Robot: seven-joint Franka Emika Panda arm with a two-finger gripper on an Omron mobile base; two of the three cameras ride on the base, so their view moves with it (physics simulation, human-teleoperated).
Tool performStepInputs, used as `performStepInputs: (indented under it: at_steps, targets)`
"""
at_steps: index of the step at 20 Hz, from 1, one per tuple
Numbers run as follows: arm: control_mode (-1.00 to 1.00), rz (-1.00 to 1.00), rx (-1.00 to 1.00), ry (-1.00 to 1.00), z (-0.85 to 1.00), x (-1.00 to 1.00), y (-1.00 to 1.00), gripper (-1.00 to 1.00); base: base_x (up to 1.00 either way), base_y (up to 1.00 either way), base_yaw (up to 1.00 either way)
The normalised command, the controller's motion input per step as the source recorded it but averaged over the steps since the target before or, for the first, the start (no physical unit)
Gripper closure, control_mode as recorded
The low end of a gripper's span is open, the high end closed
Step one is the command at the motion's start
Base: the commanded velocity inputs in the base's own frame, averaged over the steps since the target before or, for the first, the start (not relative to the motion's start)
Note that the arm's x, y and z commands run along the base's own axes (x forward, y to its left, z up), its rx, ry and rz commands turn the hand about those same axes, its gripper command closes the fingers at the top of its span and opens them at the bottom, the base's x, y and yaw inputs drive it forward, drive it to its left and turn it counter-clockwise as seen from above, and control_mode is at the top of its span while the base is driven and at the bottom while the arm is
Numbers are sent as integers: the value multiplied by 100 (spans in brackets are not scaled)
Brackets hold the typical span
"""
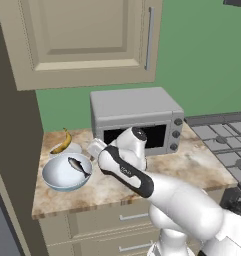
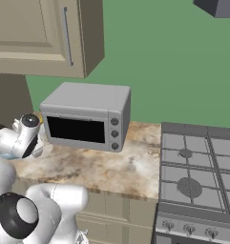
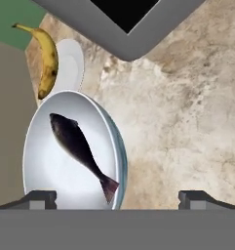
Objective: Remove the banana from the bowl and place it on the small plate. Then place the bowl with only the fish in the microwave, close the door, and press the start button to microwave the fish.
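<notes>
The banana (image 1: 62,143), yellow with brown spots and dark ends, lies curved across the small white plate (image 1: 72,148) at the back left of the counter. Just in front of the plate sits the wide pale blue-white bowl (image 1: 53,175), upright, and in it lies only the slender dark grey fish (image 1: 78,165), its tail toward the rim
</notes>
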Motion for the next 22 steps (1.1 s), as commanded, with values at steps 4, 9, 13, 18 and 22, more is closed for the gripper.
performStepInputs:
  at_steps: [4,9,13,18,22]
  targets:
    - [-100,0,-10,13,-61,36,22,-100,0,0,0]
    - [-100,2,0,9,-46,21,12,-100,0,0,0]
    - [-100,3,0,9,-39,21,24,-100,0,0,0]
    - [-100,1,0,5,-20,22,20,-100,0,0,0]
    - [-100,0,0,8,-11,24,21,-100,0,0,0]
